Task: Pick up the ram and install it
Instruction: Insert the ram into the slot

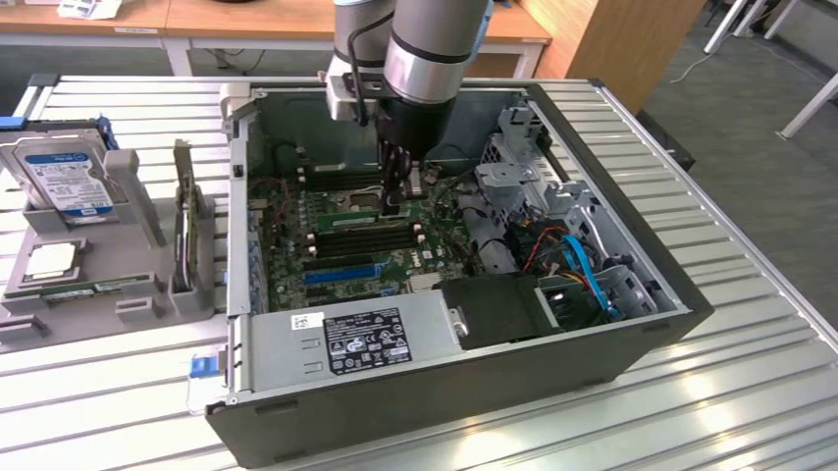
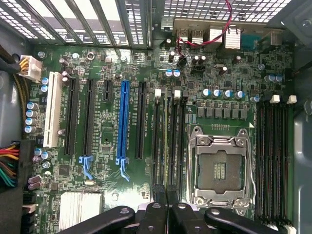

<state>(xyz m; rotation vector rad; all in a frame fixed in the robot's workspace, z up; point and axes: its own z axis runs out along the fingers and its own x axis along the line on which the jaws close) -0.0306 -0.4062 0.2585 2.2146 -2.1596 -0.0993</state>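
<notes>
Exterior view: bright, even room light from above. Strong glare on the tabletop (image 1: 733, 392) slats, near right. A highlight runs down the arm's (image 1: 439, 49) silver sleeve. The case (image 1: 458, 392) interior is dimmer, with shade over the board (image 1: 353, 235). Wrist view: the board is evenly lit, daylight blows out white through the grille (image 2: 87, 19), and the hand (image 2: 166, 195) reads dark.

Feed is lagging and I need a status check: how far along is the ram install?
Done: pickup. The gripper is shut on the ram, inside the case. In hand: the ram is edge-on over the memory slots beside the CPU socket. Left: seating; I can't tell whether it is in a slot.
</notes>
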